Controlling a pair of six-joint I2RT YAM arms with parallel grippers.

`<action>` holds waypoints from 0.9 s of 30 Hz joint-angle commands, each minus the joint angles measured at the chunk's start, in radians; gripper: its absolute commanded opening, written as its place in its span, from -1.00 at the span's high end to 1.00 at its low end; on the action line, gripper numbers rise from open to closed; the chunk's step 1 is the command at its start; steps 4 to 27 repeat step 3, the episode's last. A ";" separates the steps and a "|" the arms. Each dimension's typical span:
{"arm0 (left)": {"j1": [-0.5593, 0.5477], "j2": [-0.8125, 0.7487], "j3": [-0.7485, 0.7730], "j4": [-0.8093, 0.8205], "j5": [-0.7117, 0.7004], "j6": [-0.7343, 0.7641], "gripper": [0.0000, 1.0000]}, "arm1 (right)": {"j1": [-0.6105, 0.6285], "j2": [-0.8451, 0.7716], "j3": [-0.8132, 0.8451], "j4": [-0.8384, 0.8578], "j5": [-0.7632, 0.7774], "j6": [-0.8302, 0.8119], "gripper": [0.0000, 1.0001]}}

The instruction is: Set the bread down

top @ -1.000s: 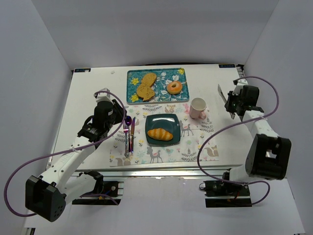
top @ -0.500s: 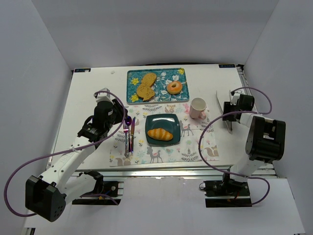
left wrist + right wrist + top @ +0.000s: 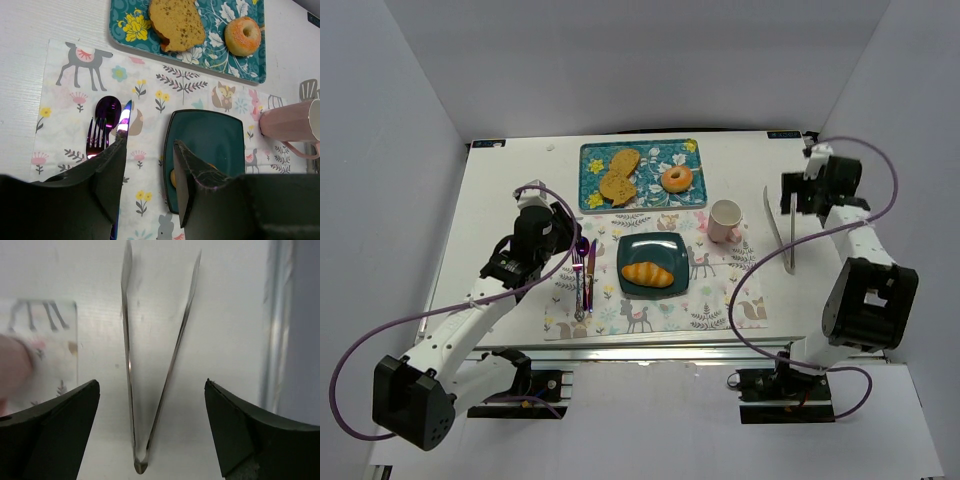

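The bread (image 3: 648,274), a small golden croissant, lies on the dark teal square plate (image 3: 626,248) in the middle of the placemat. In the left wrist view only an orange sliver of the bread (image 3: 173,177) shows beside my right finger, on the plate (image 3: 205,135). My left gripper (image 3: 568,235) (image 3: 150,142) is open and empty, hovering over the placemat just left of the plate. My right gripper (image 3: 798,195) (image 3: 151,382) is wide open above metal tongs (image 3: 790,240) (image 3: 128,365) that lie flat on the table, untouched.
A floral tray (image 3: 692,195) at the back holds toast slices (image 3: 618,178) and a glazed donut (image 3: 677,179). A pink mug (image 3: 725,220) stands right of the plate. Fork, spoon and knife (image 3: 584,275) lie left of it. The table's right rail is close to the tongs.
My right gripper lowered the tongs to the table, opened wide and drew back toward the far right. The tongs now lie free. The left arm has stayed in place.
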 commanded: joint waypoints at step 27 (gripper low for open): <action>-0.002 0.002 0.033 0.010 -0.001 0.006 0.01 | 0.049 -0.095 0.216 -0.103 -0.034 -0.044 -0.79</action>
